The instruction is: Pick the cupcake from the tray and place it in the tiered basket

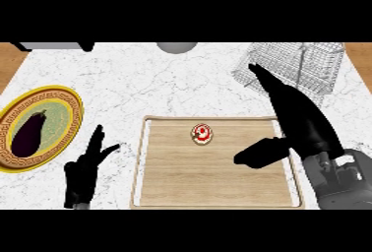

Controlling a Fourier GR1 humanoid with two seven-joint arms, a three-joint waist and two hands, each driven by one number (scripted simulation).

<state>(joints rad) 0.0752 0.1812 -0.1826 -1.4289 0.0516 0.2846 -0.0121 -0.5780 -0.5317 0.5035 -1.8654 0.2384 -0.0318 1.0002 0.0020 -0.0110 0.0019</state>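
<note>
Lying on the white marble counter [145, 78] is a wooden tray [218, 182], and the cupcake [202, 134] sits on it near the far edge, with nothing touching it. The right hand [309, 128] hangs over the tray's right side, holding nothing, its fingers straight and pointing at the wire tiered basket [312, 59] in the far right corner, thumb out to the side, while the left hand [85, 170] rests open at the lower left, fingers up. A yellow plate [51, 91] with an eggplant [29, 133] lies at the left, well apart from the tray
</note>
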